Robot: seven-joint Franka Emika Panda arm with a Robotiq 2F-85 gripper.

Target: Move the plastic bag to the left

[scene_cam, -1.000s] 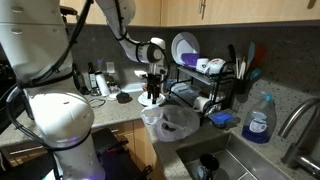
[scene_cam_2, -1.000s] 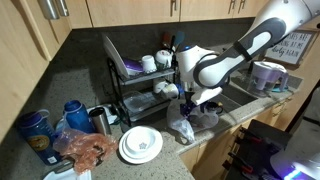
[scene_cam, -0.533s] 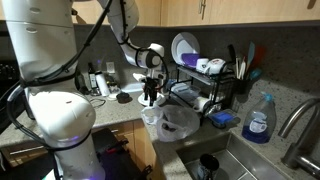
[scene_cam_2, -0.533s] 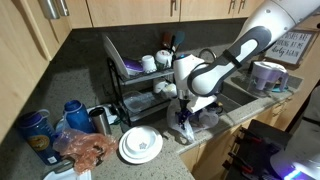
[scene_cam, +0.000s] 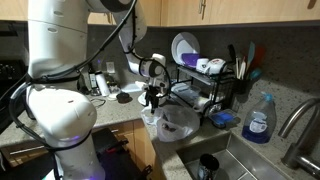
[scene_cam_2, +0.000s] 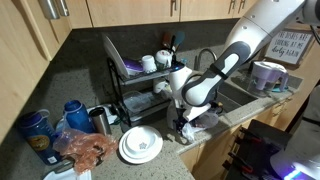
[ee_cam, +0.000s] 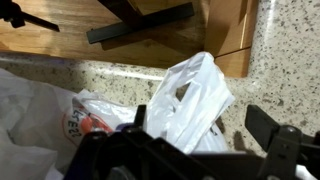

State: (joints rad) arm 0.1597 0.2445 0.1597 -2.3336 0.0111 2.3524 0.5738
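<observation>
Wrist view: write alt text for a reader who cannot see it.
A crinkled white plastic bag lies bunched on a speckled stone countertop, directly ahead of the dark gripper at the bottom edge. Brown wood shows beyond the counter's edge.

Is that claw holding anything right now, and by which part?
Nothing yet: the gripper is open, its fingers apart on either side of a raised fold of the plastic bag.

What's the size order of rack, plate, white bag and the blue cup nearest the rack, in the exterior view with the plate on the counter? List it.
1. Rack
2. Plate and white bag: alike; the claw hides part of it.
3. Blue cup
</observation>
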